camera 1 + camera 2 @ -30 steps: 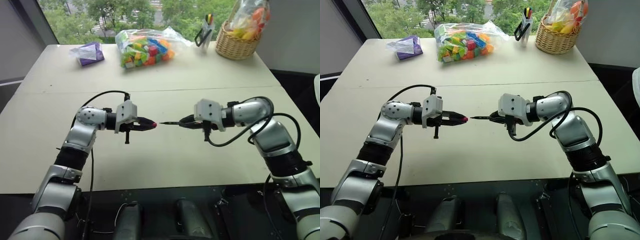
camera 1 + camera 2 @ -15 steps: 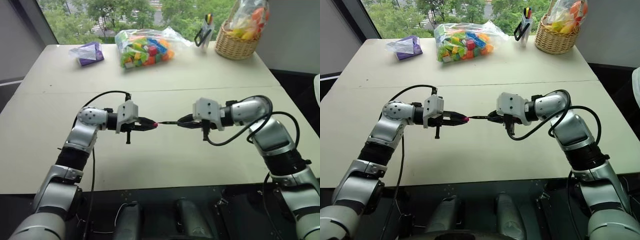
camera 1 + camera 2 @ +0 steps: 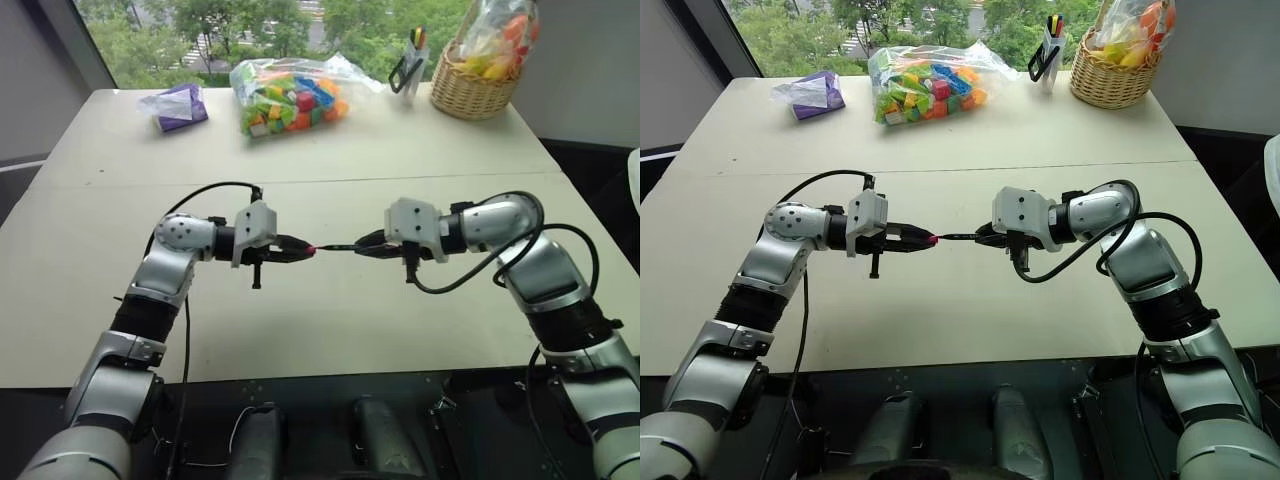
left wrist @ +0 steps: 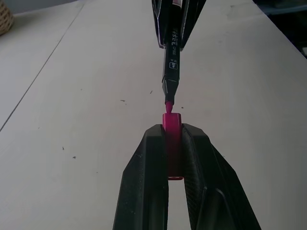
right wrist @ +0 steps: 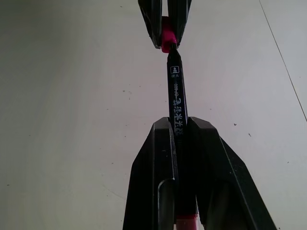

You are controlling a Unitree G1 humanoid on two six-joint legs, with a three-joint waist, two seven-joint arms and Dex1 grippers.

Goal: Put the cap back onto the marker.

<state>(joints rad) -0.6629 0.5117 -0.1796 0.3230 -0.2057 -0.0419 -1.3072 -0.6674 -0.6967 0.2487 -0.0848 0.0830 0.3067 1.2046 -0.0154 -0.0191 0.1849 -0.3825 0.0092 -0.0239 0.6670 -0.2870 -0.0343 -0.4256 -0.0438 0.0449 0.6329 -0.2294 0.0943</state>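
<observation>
My left gripper [image 3: 303, 250] is shut on the small red-pink cap [image 4: 171, 125], whose open end faces right. The slim black marker [image 5: 176, 103] is held level above the table by my right gripper [image 3: 362, 246], which is shut on it, tip toward the cap. In the left wrist view the marker's pink tip [image 4: 169, 102] sits right at the cap's mouth, lined up with it. The two grippers face each other over the middle of the beige table [image 3: 330, 320], a short gap apart.
At the table's far side lie a purple packet [image 3: 178, 106], a bag of coloured blocks [image 3: 288, 95], a pen holder [image 3: 410, 62] and a wicker basket [image 3: 478, 85]. Black cables loop off both wrists.
The gap between cap and marker tip has closed: a second ago they stood apart, now the tip meets the cap's mouth. Both grippers stay shut.
</observation>
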